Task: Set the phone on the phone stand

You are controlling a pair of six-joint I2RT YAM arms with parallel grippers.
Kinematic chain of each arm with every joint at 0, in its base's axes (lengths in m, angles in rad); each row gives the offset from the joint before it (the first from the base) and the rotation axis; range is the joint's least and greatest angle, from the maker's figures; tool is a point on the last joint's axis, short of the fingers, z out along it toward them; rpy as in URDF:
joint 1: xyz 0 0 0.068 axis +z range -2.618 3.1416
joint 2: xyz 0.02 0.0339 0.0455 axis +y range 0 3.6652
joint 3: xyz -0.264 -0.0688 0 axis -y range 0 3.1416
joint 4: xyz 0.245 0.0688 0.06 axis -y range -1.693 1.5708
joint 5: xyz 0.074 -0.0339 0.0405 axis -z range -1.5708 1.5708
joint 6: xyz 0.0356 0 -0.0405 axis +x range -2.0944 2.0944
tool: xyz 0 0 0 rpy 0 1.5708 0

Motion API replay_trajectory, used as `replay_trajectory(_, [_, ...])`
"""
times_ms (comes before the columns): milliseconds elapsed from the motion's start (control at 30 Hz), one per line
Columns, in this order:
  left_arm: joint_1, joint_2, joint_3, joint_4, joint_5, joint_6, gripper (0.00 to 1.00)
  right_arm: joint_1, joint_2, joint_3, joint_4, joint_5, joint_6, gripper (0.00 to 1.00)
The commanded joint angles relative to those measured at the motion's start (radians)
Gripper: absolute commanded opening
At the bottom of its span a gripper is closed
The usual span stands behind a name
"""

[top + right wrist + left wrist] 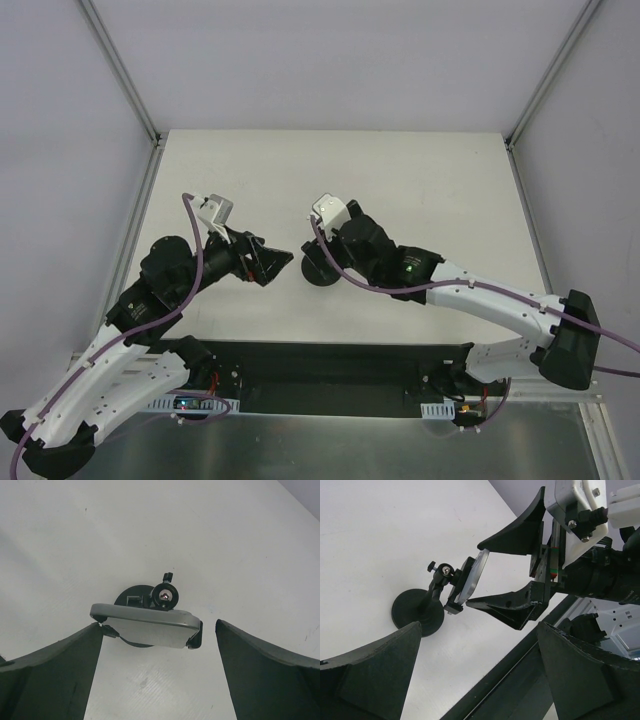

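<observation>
The phone sits in the clamp bracket of the phone stand, tilted, glossy face toward the right wrist camera. It also shows edge-on in the left wrist view, above the stand's round disc base. My right gripper is open, its fingers on either side of the phone; the left finger touches the clamp's corner and the right finger stands apart. My left gripper is open and empty, a short way left of the stand. In the top view the phone is hidden under the right gripper.
The white table runs back to the grey walls. A black strip with the arm bases runs along the near edge. The left gripper and the right gripper are close together at the table's middle.
</observation>
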Motion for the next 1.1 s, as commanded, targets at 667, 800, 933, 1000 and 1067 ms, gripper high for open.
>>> replay_trajectory(667, [0.007,-0.03,0.019,-0.019,0.02,0.012,0.96,0.02,0.127,0.092,0.123,0.21,0.109,0.64])
replay_trajectory(800, [0.007,-0.029,0.022,-0.02,0.029,0.011,0.96,0.017,0.119,0.104,0.079,0.192,0.143,0.35])
replay_trajectory(933, [0.007,-0.034,0.026,-0.025,0.042,0.009,0.96,0.004,0.089,0.138,-0.007,0.148,0.215,0.01])
replay_trajectory(1000, [0.007,-0.034,0.026,-0.025,0.046,0.008,0.96,-0.031,0.073,0.155,-0.081,0.089,0.3,0.01])
replay_trajectory(1067, [0.007,-0.032,0.023,-0.025,0.048,0.006,0.96,-0.061,0.058,0.175,-0.151,0.048,0.359,0.0])
